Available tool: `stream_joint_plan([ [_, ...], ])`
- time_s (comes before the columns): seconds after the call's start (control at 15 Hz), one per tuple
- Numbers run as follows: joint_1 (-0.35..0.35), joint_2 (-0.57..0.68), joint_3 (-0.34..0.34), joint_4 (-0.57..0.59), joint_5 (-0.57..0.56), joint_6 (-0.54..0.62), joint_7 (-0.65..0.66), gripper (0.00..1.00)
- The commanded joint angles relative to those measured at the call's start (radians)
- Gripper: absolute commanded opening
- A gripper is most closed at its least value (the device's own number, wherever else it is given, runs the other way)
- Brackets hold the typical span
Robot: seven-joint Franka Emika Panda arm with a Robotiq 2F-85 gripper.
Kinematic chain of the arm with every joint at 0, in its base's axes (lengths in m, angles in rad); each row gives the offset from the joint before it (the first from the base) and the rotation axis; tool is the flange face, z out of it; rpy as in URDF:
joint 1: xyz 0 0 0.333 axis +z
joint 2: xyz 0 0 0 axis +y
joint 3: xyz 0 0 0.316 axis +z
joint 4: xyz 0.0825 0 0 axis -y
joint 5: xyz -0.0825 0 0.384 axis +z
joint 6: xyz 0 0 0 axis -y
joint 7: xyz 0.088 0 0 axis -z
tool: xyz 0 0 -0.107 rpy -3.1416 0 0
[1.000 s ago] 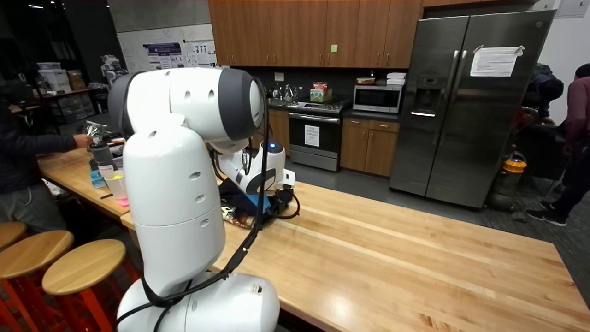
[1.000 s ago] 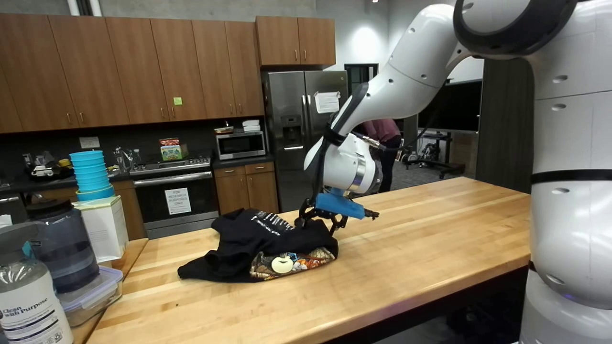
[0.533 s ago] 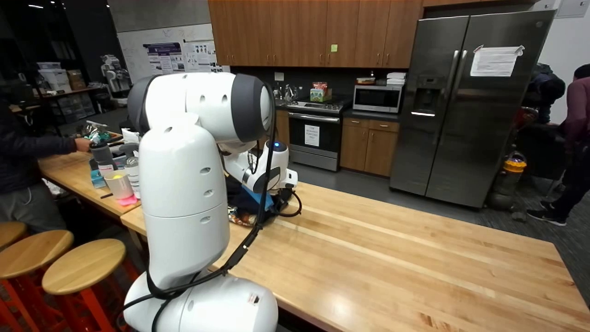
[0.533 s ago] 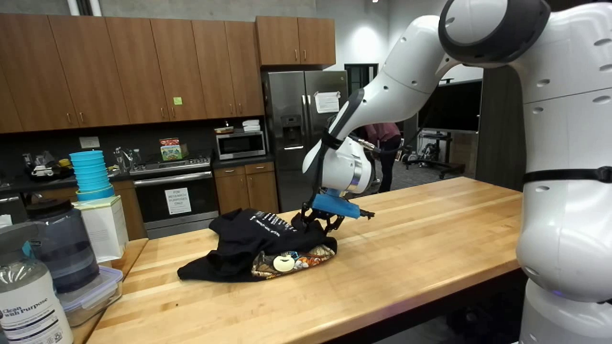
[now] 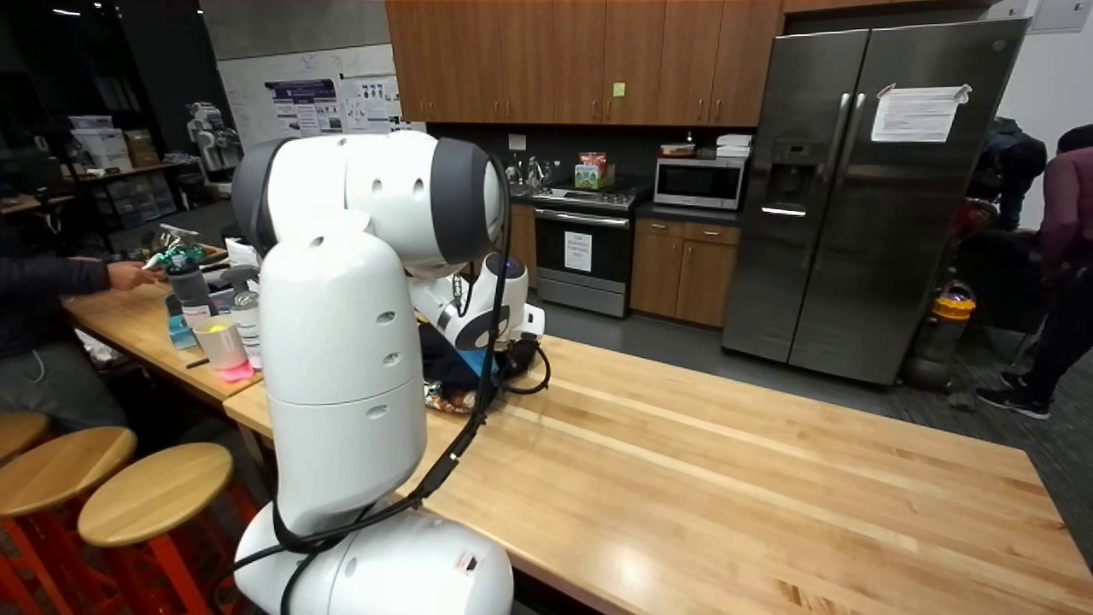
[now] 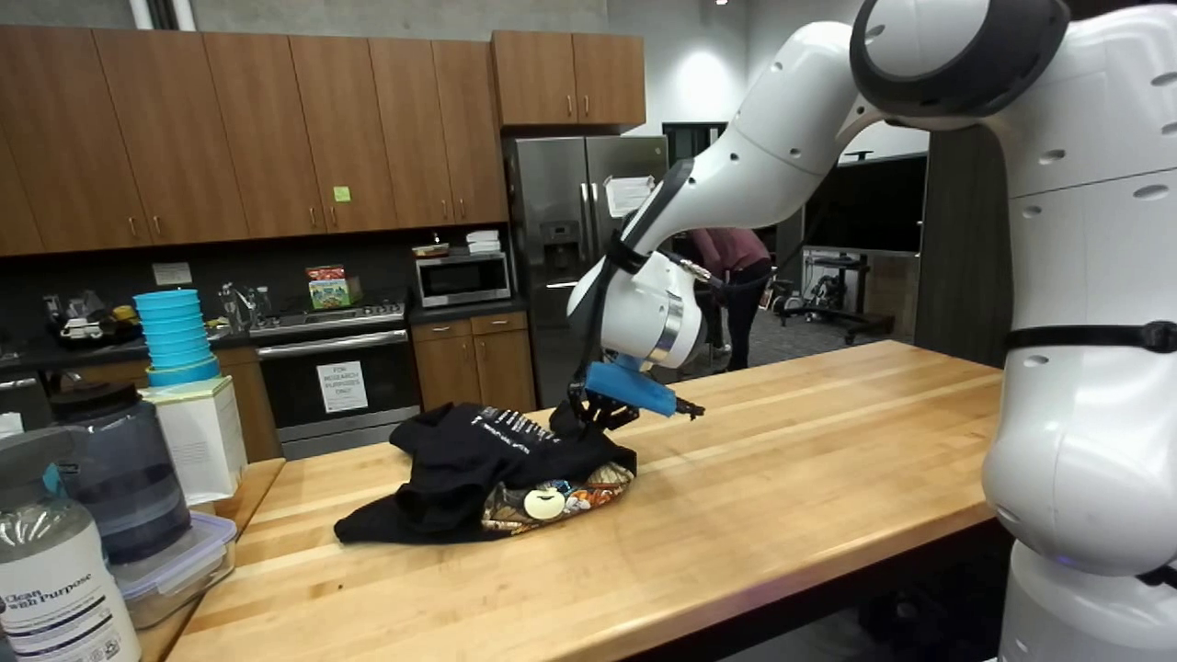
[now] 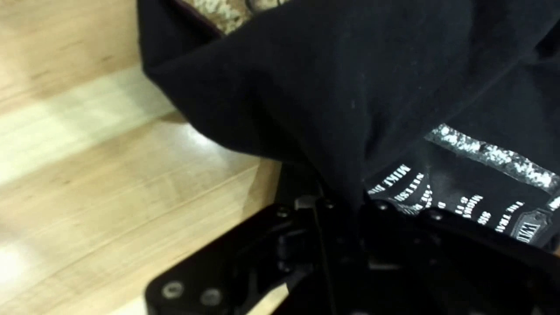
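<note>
Black printed cloth shirt (image 6: 460,476): being pinched by the black two-fingered gripper (image 7: 345,208) (at a fold)
Pale wooden tabletop (image 6: 782,460): shirt's long axis being pointed from gripper roughly toward nearest short edge

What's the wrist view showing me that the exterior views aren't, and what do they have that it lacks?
Wrist view only: a close look at the black shirt pinched in the tool, and white print large enough to read, such as "MIKE".
Exterior views only: the white arm, the fridge and the microwave.
Shared: the black shirt, the tool and the wooden table.
</note>
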Motion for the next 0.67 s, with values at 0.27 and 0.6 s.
stream_joint_plan([
  [0.27, 0.015, -0.175, 0.108, -0.057, 0.243, 0.140, -0.235, 0.01],
  [0.6, 0.069, -0.315, 0.155, -0.100, 0.297, 0.209, -0.317, 0.01],
])
